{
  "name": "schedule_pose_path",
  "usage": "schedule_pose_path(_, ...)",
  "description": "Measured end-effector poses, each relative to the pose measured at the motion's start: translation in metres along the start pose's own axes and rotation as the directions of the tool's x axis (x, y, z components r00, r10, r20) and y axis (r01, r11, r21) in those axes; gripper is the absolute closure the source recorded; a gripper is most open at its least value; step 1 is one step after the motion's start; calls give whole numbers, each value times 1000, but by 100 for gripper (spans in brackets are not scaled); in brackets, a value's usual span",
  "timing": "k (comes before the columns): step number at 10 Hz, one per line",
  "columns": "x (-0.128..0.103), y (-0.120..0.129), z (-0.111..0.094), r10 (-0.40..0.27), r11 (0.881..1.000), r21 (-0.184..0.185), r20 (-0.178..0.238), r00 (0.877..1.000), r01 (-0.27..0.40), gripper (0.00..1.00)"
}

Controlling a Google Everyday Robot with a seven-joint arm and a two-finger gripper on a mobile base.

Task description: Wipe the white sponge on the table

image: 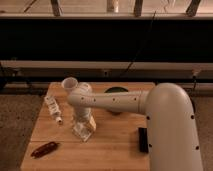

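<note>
The white sponge [81, 132] shows as a small whitish block lying on the light-brown wooden table [115, 150], left of the middle. My gripper [83, 125] hangs straight down from the white arm [115, 102] and sits right on top of the sponge, pressing at it; a yellowish patch [91, 124] shows beside it on the right. The gripper's lower end covers part of the sponge. The arm reaches in from the large white body at the right.
A white cup [69, 84] stands at the back left. A white bottle [52, 109] lies left of the gripper. A green bowl [116, 92] is half hidden behind the arm. A black flat object [143, 139] lies at the right, a reddish-brown object [45, 149] at the front left.
</note>
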Motion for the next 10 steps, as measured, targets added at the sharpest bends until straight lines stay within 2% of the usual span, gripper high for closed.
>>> schedule_pose_path(5,-12,-8,1,-20,1000,9,26,999,19,20)
schedule_pose_path(6,-13,-8,2,-20,1000,8,32,999,20,23)
schedule_pose_path(10,-21,-10,6,-27,1000,-1,50,998,27,64)
